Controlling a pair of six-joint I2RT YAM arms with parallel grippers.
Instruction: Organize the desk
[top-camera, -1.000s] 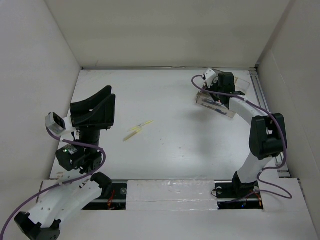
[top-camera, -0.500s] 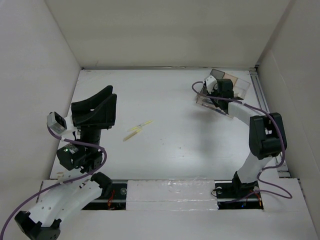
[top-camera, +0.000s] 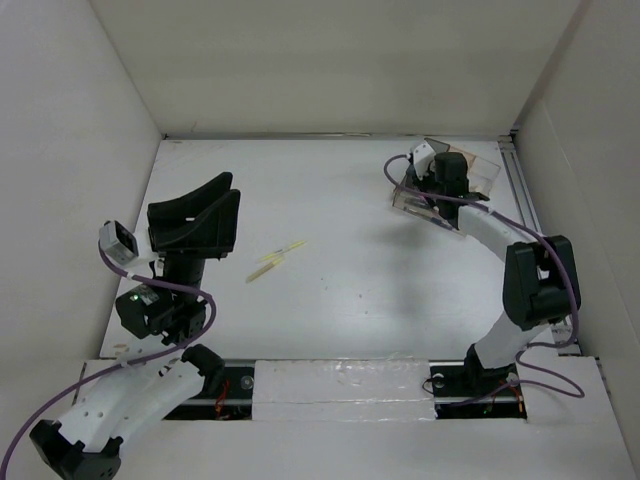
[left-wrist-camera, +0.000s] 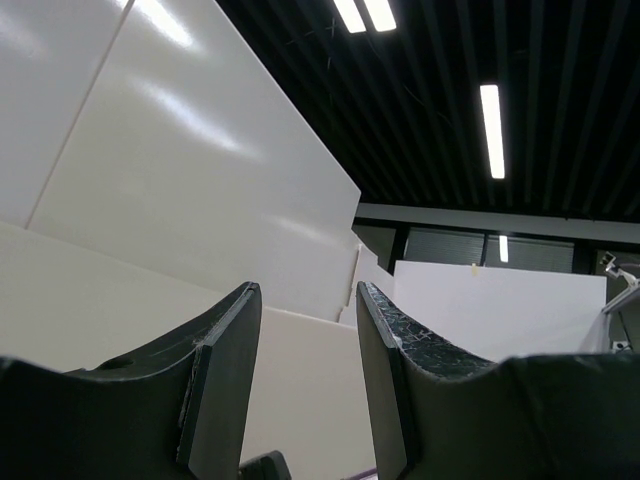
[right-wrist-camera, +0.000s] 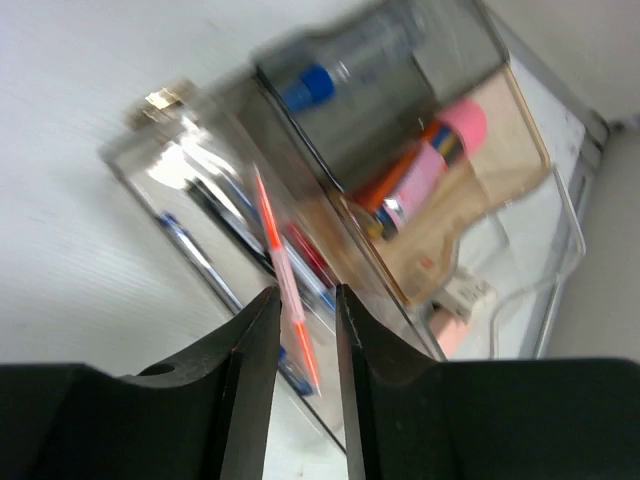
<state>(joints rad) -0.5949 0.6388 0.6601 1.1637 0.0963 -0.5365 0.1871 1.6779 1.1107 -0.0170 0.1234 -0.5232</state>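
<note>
The white desk (top-camera: 340, 290) fills the top view. My right gripper (top-camera: 447, 180) hangs over the clear compartmented organizer (top-camera: 480, 178) at the far right. In the right wrist view the right gripper (right-wrist-camera: 303, 292) is open, its jaws wider than the thin orange-pink pen (right-wrist-camera: 285, 275) that shows between them, over the organizer (right-wrist-camera: 500, 140); the view is blurred. The organizer holds blue pens (right-wrist-camera: 190, 245), a pink-capped marker (right-wrist-camera: 430, 165) and a grey bottle with a blue cap (right-wrist-camera: 370, 70). My left gripper (top-camera: 197, 215) (left-wrist-camera: 305, 290) points upward, open and empty.
Two thin yellow sticks (top-camera: 275, 260) lie on the desk left of centre. A metal rail (top-camera: 525, 200) runs along the right side. White walls enclose the desk on the left, back and right.
My right wrist has barely moved over the organizer. My left gripper has edged a little to the right. The yellow sticks have not moved.
</note>
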